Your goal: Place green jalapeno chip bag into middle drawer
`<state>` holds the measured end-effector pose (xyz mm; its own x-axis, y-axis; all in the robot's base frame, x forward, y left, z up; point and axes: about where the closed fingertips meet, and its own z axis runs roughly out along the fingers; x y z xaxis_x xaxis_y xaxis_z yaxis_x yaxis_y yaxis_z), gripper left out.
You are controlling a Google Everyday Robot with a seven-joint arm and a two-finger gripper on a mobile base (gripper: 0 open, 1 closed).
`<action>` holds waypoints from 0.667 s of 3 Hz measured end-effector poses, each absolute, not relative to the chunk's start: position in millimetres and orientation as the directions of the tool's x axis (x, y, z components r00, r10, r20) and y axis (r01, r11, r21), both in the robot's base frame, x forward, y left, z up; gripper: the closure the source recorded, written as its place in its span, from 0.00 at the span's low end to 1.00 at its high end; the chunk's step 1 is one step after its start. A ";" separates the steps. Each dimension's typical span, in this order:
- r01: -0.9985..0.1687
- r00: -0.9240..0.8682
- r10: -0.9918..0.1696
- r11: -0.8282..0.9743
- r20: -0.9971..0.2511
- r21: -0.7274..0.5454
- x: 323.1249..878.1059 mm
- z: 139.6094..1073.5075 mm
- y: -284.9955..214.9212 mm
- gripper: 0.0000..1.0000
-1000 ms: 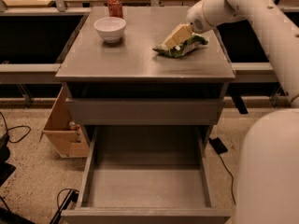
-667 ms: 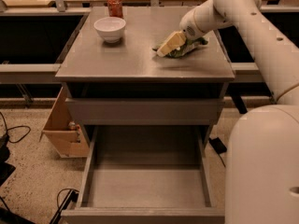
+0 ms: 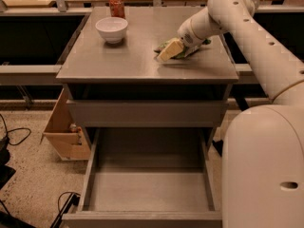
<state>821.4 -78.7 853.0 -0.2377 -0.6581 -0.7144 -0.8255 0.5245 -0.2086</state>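
The green jalapeno chip bag (image 3: 198,45) lies on the right side of the grey cabinet top (image 3: 118,61), partly hidden by my gripper. My gripper (image 3: 169,51) is down on the bag's left end, at the end of the white arm that reaches in from the right. The middle drawer (image 3: 147,189) is pulled out below, towards the front; its floor is bare. A closed grey drawer front (image 3: 145,113) sits above it.
A white bowl (image 3: 111,29) and a red can (image 3: 116,5) stand at the back left of the cabinet top. A cardboard box (image 3: 64,129) sits on the floor to the left, with cables (image 3: 14,137) near it. My white base (image 3: 263,170) fills the lower right.
My gripper has moved down and to the left onto the chip bag's left end. The bag stays in about the same place. The drawer has not moved.
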 end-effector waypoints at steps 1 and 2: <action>-0.826 -0.238 -0.659 0.524 -0.713 -0.208 821.5 851.9 -78.4 0.42; -0.826 -0.238 -0.659 0.524 -0.713 -0.208 821.5 851.9 -78.4 0.65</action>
<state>821.5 -78.4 851.9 -0.2384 -0.6594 -0.7130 -0.8260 0.5238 -0.2082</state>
